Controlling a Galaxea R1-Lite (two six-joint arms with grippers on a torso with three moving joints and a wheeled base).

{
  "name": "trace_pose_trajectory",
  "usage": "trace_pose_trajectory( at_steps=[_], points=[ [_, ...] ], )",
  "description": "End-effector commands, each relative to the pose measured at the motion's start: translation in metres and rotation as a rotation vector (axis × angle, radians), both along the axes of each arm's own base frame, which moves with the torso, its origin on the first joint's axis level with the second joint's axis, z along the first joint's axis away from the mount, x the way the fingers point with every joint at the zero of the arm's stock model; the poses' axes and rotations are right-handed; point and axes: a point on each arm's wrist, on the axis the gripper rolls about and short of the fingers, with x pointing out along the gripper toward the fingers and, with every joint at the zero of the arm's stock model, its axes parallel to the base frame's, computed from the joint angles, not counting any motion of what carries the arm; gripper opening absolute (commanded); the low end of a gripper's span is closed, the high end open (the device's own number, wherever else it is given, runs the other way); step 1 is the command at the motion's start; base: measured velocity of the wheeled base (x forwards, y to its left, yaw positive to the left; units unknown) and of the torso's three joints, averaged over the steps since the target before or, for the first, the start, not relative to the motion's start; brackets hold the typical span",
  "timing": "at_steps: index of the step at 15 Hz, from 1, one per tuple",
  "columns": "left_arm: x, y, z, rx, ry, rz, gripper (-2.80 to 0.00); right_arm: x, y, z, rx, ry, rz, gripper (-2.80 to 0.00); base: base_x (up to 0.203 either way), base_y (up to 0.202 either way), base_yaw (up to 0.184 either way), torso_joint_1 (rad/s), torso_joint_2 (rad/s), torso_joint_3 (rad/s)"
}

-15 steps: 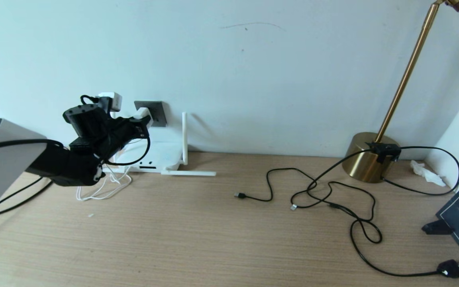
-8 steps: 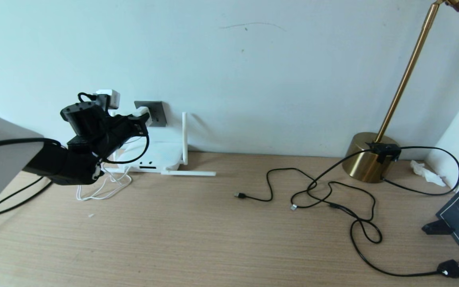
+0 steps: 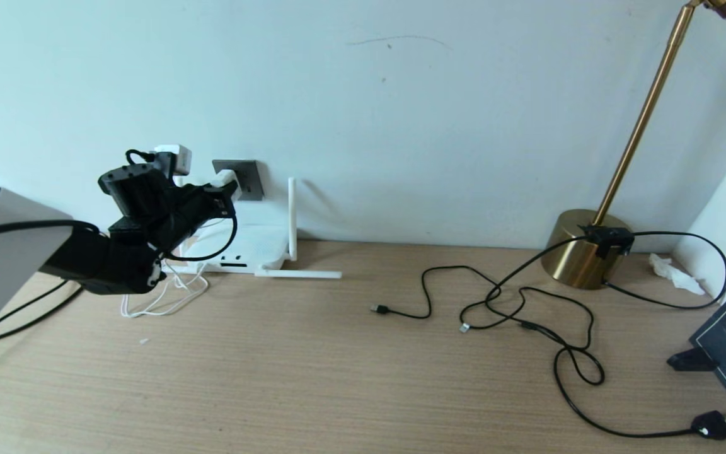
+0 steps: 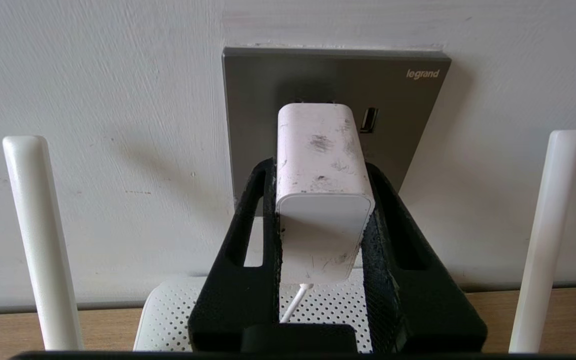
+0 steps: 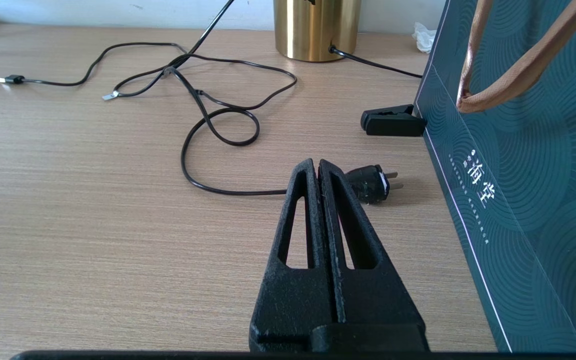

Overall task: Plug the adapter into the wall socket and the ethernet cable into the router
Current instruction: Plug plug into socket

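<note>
Wood desk (image 3: 338, 378), pale wall (image 3: 401, 126) — left gripper (image 4: 324, 200) clamps adapter (image 4: 320, 165); right gripper (image 5: 318, 170) closed, empty.

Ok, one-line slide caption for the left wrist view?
Left gripper clamps the adapter against the wall socket, above the router.

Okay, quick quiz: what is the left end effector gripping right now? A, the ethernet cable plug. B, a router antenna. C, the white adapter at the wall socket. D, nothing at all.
C: in the left wrist view the left end effector has its fingers closed around the white adapter, whose front end meets the dark grey wall socket.
</note>
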Motion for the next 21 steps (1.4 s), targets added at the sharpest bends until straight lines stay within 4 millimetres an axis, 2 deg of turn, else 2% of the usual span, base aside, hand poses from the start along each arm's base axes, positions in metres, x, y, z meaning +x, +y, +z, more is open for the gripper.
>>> trace_pose_trajectory(
  at_steps=[1, 12, 18, 21],
  points=[
    [0.002, 0.000, -0.006, 0.000, 0.012, 0.000, -2.80, 0.001, 0.000, -0.003, 0.000, 0.010, 0.000, -2.80, 0.000, 0.000, 0.000, 0.000, 0.00, 0.000],
    [0.007, 0.000, -0.016, -0.003, 0.027, 0.016, -2.80, 0.001, 0.000, -0.003, 0.000, 0.010, 0.000, -2.80, 0.000, 0.000, 0.000, 0.000, 0.00, 0.000],
    [0.010, -0.002, -0.009, -0.004, 0.003, 0.015, -2.80, 0.001, 0.000, -0.003, 0.000, 0.010, 0.000, -2.80, 0.000, 0.000, 0.000, 0.000, 0.00, 0.000],
    [0.012, -0.001, -0.015, -0.004, 0.013, 0.018, -2.80, 0.001, 0.000, -0.003, 0.000, 0.010, 0.000, -2.80, 0.000, 0.000, 0.000, 0.000, 0.00, 0.000]
  ],
)
